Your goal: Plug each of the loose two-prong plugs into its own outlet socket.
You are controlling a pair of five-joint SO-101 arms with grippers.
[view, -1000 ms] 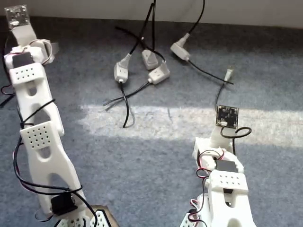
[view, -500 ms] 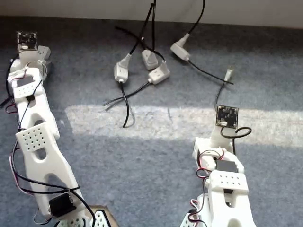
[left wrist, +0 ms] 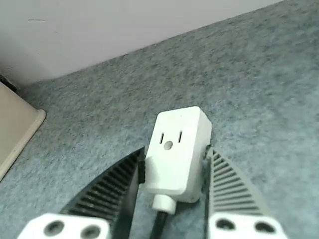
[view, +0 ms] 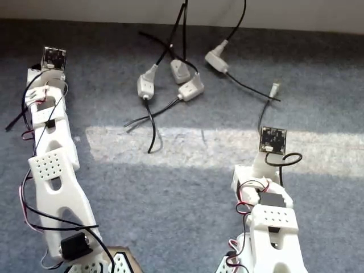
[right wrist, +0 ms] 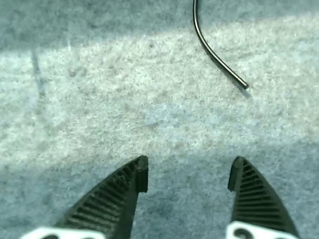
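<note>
**Left jaws clamped on a socket; right jaws apart over bare carpet**

Far left, high view – left arm point(view: 54, 170) stretched out long toward the far-left corner of the carpet point(view: 187, 216), its wrist board up near the wall point(view: 284, 11). A black lead trails off the arm toward the left edge.

Left wrist view – left gripper point(left wrist: 174, 153) clamped on a white socket point(left wrist: 177, 134), one ribbed finger point(left wrist: 124, 184) pressed against each side. The socket face shows two slots above a round hole and is turned toward the wrist camera. A dark cord leaves the socket's back end, between the fingers. The socket sits just above or on the carpet – cannot tell which. A beige board point(left wrist: 15, 129) lies off to one side, by the wall.

Middle, high view – four white heads point(view: 192, 90) on black cords lie close together in the far half of the carpet, well apart from both arms. Plug or socket – cannot tell from above. Right of them, a small plug point(view: 275, 89) on a thin cord lies alone.

Right, high view – right arm point(view: 273, 222) folded back at the near edge, its wrist at the near side of a sunlit band point(view: 170, 148).

Right wrist view – right gripper point(right wrist: 188, 174) with jaws wide apart and nothing between them, carpet below. A loose black cord end point(right wrist: 219, 62) lies ahead, well apart from the fingertips.
</note>
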